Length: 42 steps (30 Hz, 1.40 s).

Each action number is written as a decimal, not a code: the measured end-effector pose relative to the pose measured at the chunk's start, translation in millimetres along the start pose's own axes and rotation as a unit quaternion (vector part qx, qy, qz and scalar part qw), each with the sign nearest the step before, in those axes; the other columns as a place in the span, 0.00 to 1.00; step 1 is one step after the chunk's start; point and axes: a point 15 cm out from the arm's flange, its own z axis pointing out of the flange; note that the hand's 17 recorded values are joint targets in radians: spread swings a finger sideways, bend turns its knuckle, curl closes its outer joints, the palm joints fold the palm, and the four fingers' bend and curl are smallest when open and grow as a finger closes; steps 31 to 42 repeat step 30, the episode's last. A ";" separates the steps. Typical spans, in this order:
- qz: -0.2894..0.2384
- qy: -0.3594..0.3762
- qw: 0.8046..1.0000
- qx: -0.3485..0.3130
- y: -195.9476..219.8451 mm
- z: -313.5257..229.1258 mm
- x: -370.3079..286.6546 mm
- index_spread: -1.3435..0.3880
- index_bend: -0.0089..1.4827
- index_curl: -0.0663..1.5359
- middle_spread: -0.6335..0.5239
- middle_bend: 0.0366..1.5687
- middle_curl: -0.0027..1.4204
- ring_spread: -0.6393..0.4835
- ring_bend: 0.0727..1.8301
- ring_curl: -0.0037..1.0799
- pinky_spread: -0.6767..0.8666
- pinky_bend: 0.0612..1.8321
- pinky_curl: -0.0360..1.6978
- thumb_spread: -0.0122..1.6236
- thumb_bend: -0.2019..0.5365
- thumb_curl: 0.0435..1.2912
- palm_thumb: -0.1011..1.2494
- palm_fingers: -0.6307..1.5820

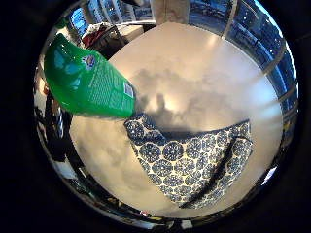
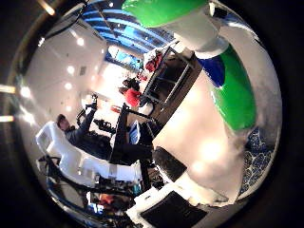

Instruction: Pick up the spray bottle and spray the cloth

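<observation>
A green plastic spray bottle (image 1: 90, 80) with a printed label on its side fills a large part of the little finger side palm view, so it sits very close to the palm. Its body is tilted and appears raised off the surface beneath it, with its flat base pointing down toward the cloth. In the thumb side palm view the same bottle curves along the edge of the picture, its green body and white upper part right against the camera.

The robot's white and black hand (image 2: 95, 164) shows in the thumb side view as white finger segments with black parts reaching in from the edge. The bottle is held against the palm, but the pictures do not show how the fingers wrap it, so I cannot tell whether the hand is closed around it.

Just below the bottle's base lies a white fabric cloth with a blue round floral pattern (image 1: 192, 160). It is spread flat, roughly triangular, with a dark strip running along one side. One corner of the cloth reaches right under the bottle's base.

The cloth lies on a white table (image 1: 194, 63), nearer the table's near edge than its middle. The far half of the table is bare and glossy, catching soft reflections and a grey shadow beside the bottle.

Beyond the table's edge is a room with dark furniture and blue-lit windows.
</observation>
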 end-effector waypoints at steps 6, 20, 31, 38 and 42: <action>0.001 0.014 1.000 -0.001 2.6 -18.9 13.8 0.56 0.11 0.22 0.56 0.11 0.23 0.60 0.18 0.22 0.70 0.24 0.26 0.62 0.24 0.21 0.45 0.29; 0.025 0.078 0.997 0.002 24.1 -97.5 79.4 0.57 0.11 0.21 0.56 0.10 0.22 0.61 0.16 0.23 0.70 0.24 0.22 0.61 0.24 0.20 0.43 0.30; 0.060 0.131 0.989 -0.020 92.6 -216.0 131.0 0.57 0.12 0.22 0.56 0.10 0.22 0.62 0.14 0.23 0.70 0.23 0.21 0.60 0.24 0.20 0.43 0.31; 0.060 0.131 0.989 -0.020 92.6 -216.0 131.0 0.57 0.12 0.22 0.56 0.10 0.22 0.62 0.14 0.23 0.70 0.23 0.21 0.60 0.24 0.20 0.43 0.31; 0.060 0.131 0.989 -0.020 92.6 -216.0 131.0 0.57 0.12 0.22 0.56 0.10 0.22 0.62 0.14 0.23 0.70 0.23 0.21 0.60 0.24 0.20 0.43 0.31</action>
